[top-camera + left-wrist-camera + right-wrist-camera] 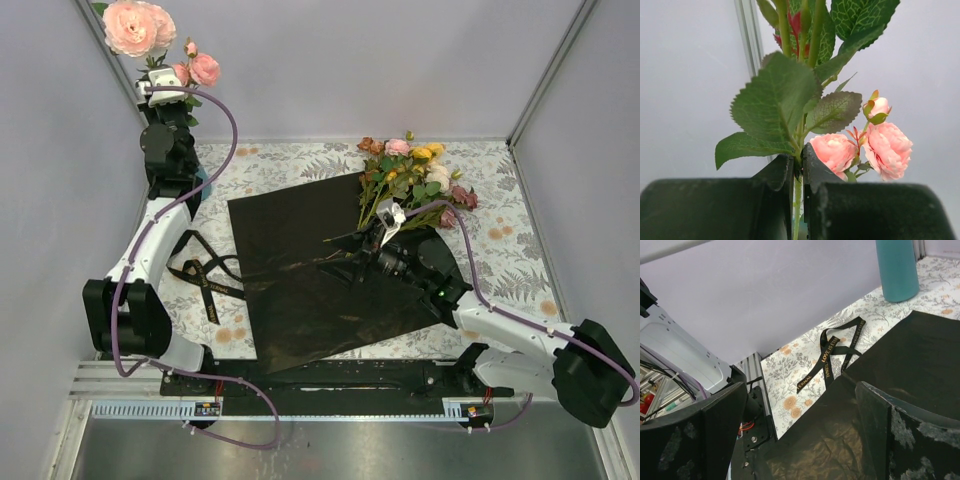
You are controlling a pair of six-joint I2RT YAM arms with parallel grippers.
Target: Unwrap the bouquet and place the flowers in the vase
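My left gripper (799, 160) is shut on the thin green stem of a pink rose sprig (887, 147). It is raised high at the back left, where the blooms (135, 25) stand above it (163, 82). The teal vase (897, 267) stands on the cloth below that arm, and only a sliver (203, 186) shows from above. The rest of the flowers (415, 175) lie loose at the far corner of the unfolded black paper (320, 275). My right gripper (800, 410) hangs open and empty well above the paper (345, 248), just left of the stems.
The untied black ribbon (205, 275) lies on the floral tablecloth (290, 165) left of the paper, also seen as a ribbon (832, 352) from the right wrist. Grey walls close in the left, back and right sides.
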